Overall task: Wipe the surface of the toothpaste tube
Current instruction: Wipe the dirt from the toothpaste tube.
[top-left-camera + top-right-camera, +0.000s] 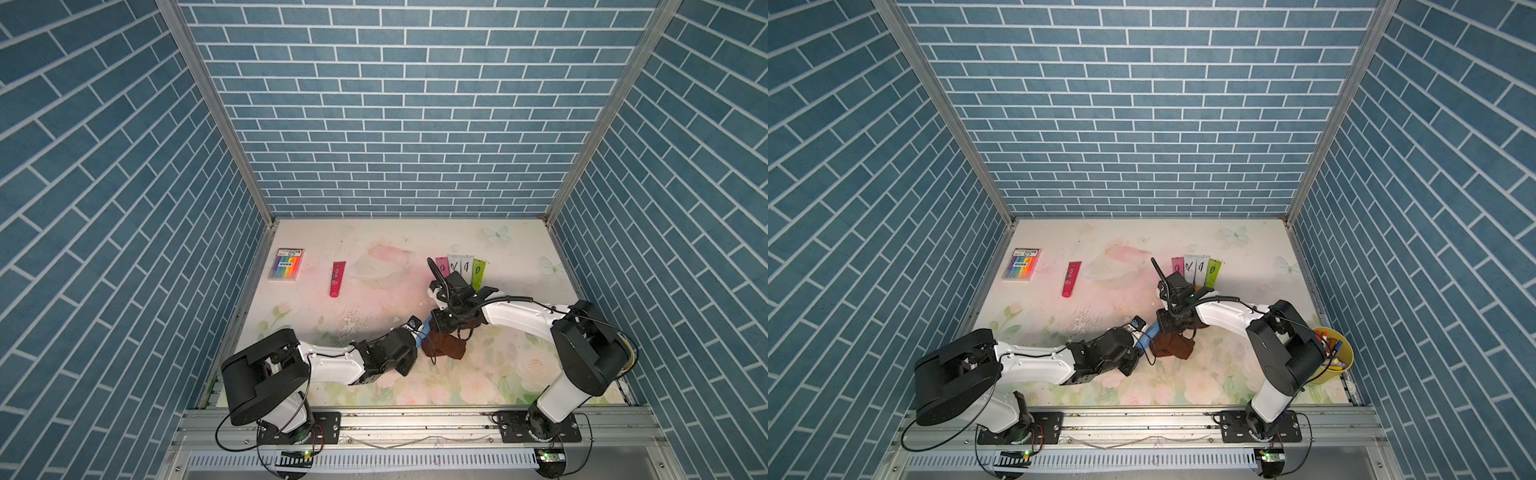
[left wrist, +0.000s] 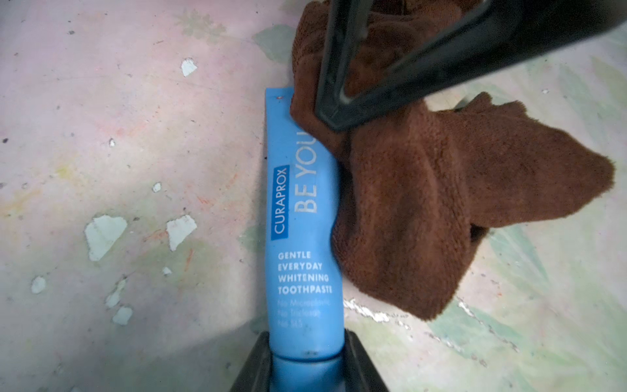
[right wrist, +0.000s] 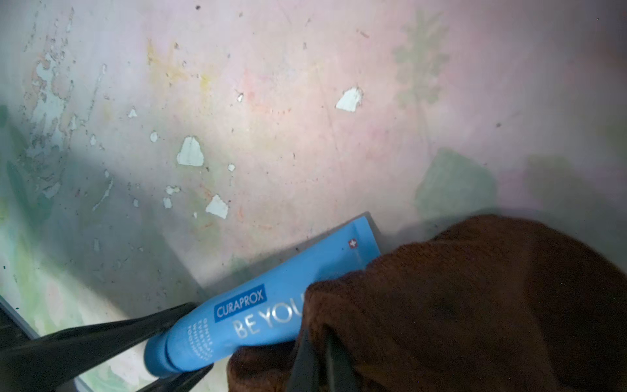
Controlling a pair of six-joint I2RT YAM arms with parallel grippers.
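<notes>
With your right gripper (image 2: 331, 117) clamping the cloth (image 2: 424, 203) tight and your left gripper (image 2: 305, 339) narrowly pinching the toothpaste tube (image 2: 302, 237) by its cap, you're risking wiping pressure twisting it free.

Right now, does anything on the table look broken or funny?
Yes. The flowery table covering is damaged: white patches show where its print has chipped and peeled away, beside the toothpaste tube that the brown cloth rests against. Nothing looks spilled.

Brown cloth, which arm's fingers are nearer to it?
Right. The right fingers pinch the cloth itself; the left fingers clasp the toothpaste tube cap, beside the cloth.
</notes>
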